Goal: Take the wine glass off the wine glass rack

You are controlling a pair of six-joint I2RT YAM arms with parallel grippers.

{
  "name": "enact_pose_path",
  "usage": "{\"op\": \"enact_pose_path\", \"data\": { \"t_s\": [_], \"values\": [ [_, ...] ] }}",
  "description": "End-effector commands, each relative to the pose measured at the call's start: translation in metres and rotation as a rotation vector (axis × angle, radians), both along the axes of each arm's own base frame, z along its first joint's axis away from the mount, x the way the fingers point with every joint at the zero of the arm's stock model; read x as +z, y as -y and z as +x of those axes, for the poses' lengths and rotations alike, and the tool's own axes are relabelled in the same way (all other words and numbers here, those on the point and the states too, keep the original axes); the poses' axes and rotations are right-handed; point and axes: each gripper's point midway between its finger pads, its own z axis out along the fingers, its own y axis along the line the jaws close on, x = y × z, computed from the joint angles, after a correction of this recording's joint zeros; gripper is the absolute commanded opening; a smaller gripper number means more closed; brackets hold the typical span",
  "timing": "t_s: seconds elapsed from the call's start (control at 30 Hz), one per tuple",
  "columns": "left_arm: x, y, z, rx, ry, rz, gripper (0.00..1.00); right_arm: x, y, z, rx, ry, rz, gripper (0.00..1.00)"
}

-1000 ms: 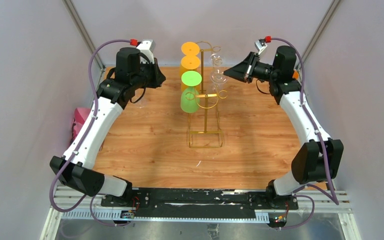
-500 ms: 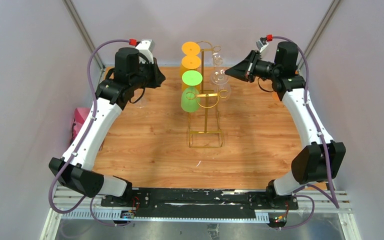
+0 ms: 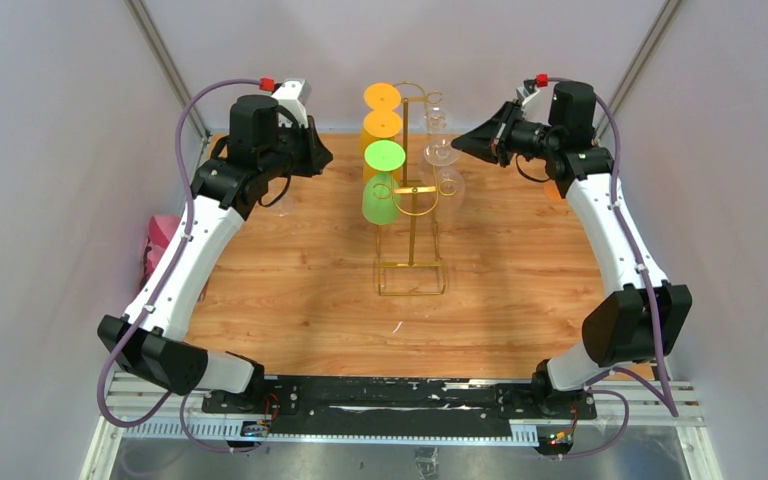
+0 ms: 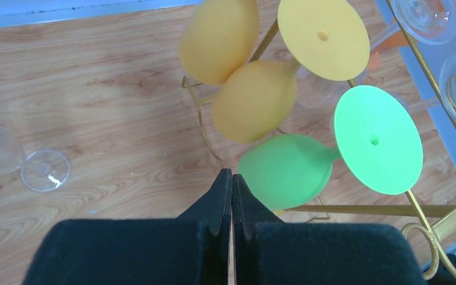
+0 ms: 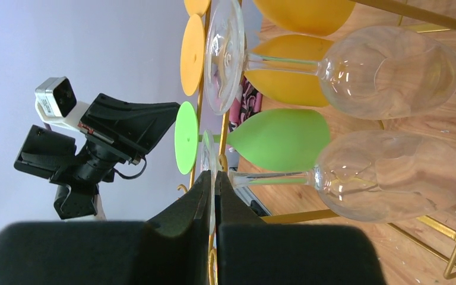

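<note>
The gold wire wine glass rack [image 3: 413,228] stands mid-table; it also shows in the left wrist view [image 4: 356,209] and the right wrist view [image 5: 309,217]. A green glass [image 3: 378,198] and two orange glasses [image 3: 381,125] hang upside down on its left side, and two clear wine glasses on its right. My right gripper [image 3: 457,148] [image 5: 214,176] is shut on the thin foot of the nearer clear wine glass [image 3: 449,183] [image 5: 392,178], which hangs from its hook. The other clear glass [image 5: 392,71] hangs beside it. My left gripper [image 3: 325,155] [image 4: 231,175] is shut and empty, close to the green glass's bowl [image 4: 285,172].
A clear glass [image 4: 46,170] stands upright on the wood table left of the rack. A pink object [image 3: 160,240] sits at the table's left edge. Grey walls close in the left, right and back sides.
My right wrist has shifted slightly right and back, and the nearer clear glass has shifted slightly right with it. The left arm has not moved.
</note>
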Motion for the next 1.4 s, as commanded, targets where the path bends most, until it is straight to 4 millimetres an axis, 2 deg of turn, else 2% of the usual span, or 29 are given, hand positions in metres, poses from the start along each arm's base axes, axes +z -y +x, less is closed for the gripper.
{"op": "enact_pose_path", "data": {
  "t_s": [0.0, 0.63, 0.97, 1.37],
  "values": [
    [0.003, 0.003, -0.008, -0.024, 0.010, -0.004, 0.00, -0.001, 0.002, 0.004, -0.053, -0.047, 0.030, 0.00],
    [0.002, 0.003, -0.010, -0.029, 0.005, -0.007, 0.00, 0.014, 0.045, 0.001, -0.176, 0.000, 0.066, 0.00],
    [-0.002, 0.003, -0.009, -0.026, -0.003, -0.003, 0.00, 0.004, 0.043, 0.003, -0.157, -0.027, 0.101, 0.00],
    [-0.002, 0.004, -0.009, -0.031, -0.002, 0.000, 0.00, 0.012, 0.041, -0.003, -0.167, -0.028, 0.201, 0.00]
  ]
}}
